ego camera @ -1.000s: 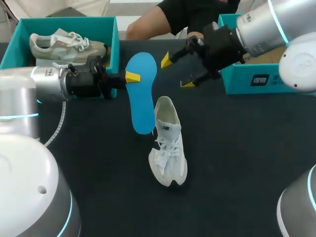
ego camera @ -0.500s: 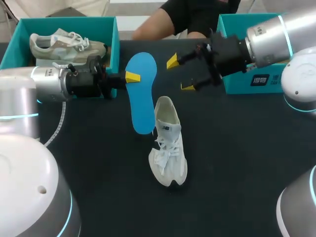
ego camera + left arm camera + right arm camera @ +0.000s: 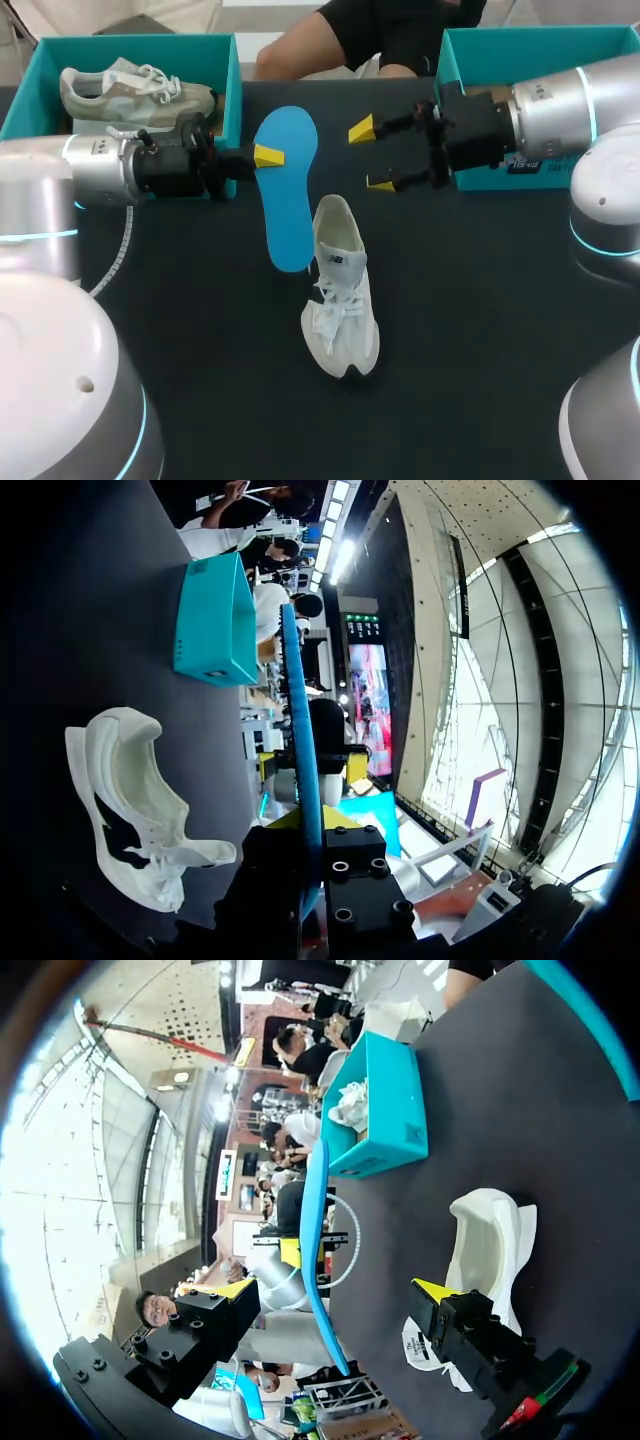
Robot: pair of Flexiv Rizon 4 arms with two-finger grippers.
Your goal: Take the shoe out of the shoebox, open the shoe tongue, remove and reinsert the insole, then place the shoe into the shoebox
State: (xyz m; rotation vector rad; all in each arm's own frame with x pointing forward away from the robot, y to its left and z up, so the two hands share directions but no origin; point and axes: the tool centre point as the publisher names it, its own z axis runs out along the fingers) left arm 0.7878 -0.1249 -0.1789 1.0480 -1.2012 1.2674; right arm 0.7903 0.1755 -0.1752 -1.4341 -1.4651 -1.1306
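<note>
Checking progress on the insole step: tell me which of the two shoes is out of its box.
The white lace-up sneaker, standing on the black table by the flat blue insole; the beige sneaker lies inside the left teal shoebox.

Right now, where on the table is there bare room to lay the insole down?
Two bare patches of table: right of the white shoe, robot-side of the right pincer and right shoebox; left of the shoe, robot-side of the left pincer. Crowded by the left shoebox, where the left pincer holds the blue insole beside the shoe's heel.
</note>
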